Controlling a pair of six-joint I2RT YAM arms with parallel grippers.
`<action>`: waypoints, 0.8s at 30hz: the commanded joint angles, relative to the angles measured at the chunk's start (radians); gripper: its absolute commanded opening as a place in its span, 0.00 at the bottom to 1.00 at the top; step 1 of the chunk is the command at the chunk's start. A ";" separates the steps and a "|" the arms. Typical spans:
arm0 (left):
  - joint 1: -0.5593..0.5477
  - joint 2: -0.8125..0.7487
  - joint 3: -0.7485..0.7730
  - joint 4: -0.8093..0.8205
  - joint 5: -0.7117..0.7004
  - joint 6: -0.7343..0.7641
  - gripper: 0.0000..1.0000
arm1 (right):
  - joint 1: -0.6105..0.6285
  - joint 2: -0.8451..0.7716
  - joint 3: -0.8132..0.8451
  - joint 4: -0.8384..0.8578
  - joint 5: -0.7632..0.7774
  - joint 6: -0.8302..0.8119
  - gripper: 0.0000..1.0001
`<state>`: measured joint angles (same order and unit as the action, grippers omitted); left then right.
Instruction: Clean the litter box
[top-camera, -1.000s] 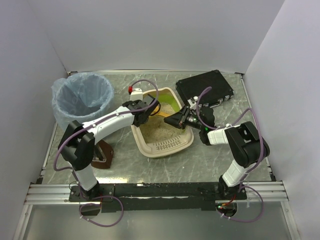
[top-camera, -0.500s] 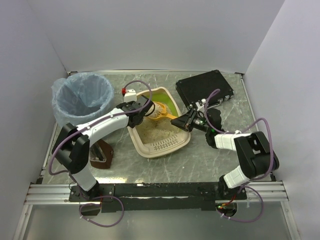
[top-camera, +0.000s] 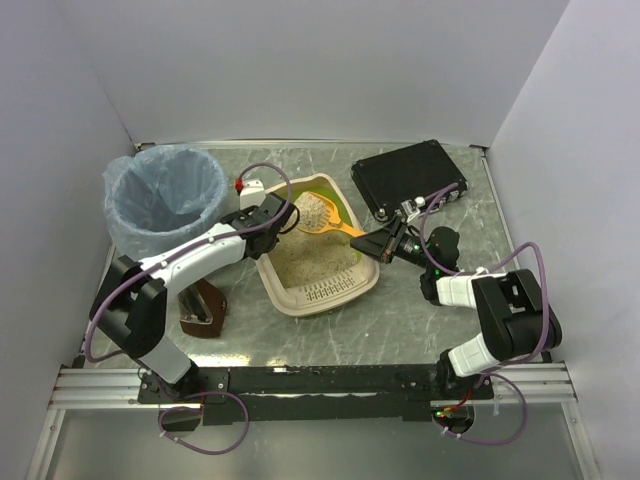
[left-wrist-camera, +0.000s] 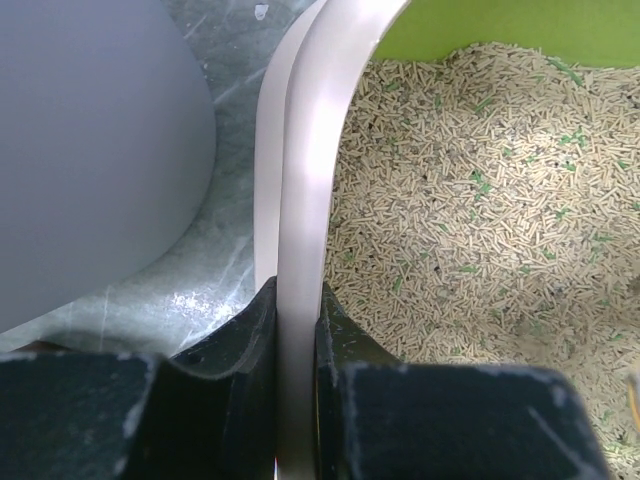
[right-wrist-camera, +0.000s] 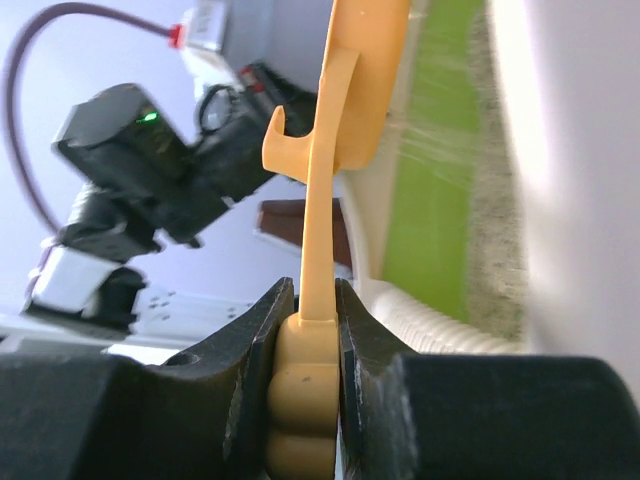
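Scoop (top-camera: 314, 212) now lifted, loaded with granules; a second ago it was down in the litter. Right gripper (top-camera: 384, 243) clenched on its handle. Left gripper (top-camera: 270, 222) pinches the rim of the litter box (top-camera: 330, 292), mid-bench (top-camera: 400, 320). Likely next: dump in bin (top-camera: 165, 192).

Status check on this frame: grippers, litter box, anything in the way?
Left gripper shut on litter box rim. Right gripper shut on orange scoop handle, scoop loaded, over the box. Left arm sits between scoop and blue-bagged bin.

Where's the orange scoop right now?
Top view: the orange scoop hangs mid-table over the litter box, at its far end, held by the right gripper, left of the black case.
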<state>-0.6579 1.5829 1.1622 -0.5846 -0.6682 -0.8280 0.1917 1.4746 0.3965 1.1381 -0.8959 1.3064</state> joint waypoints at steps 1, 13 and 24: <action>0.004 -0.089 -0.006 0.081 0.053 -0.025 0.06 | -0.005 0.055 -0.012 0.465 -0.025 0.102 0.00; 0.004 -0.155 -0.021 0.127 0.127 -0.002 0.59 | -0.020 -0.005 -0.027 0.496 0.002 0.057 0.00; 0.004 -0.221 -0.032 0.146 0.145 0.013 0.89 | -0.018 -0.112 -0.004 0.420 0.002 -0.022 0.00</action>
<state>-0.6514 1.4281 1.1328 -0.4767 -0.5430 -0.8246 0.1787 1.4235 0.3603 1.2282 -0.9028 1.3468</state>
